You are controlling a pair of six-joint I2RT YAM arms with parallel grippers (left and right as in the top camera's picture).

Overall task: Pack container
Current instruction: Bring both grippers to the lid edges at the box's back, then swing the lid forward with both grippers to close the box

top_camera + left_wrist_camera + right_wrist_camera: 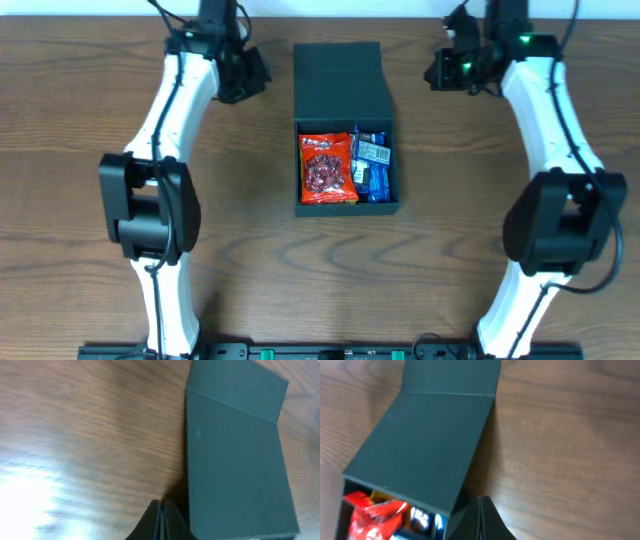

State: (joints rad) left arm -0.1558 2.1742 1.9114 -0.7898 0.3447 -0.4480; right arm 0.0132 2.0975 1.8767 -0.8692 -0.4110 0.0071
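Note:
The dark teal-black container (341,85) stands at the table's middle, its flap lid raised at the far side. Inside lie a red snack packet (326,168) and blue packets (372,165). My left gripper (240,75) is shut and empty, left of the lid; in the left wrist view its fingertips (162,505) sit close beside the container's side (235,455). My right gripper (445,68) is shut and empty, right of the lid; in the right wrist view its tips (481,499) are near the lid's edge (425,445), with the red packet (372,515) below.
The wooden table (90,120) spreads to both sides of the container. The two arm bases stand at the front left (150,215) and front right (560,225). A white wall edge runs along the far side.

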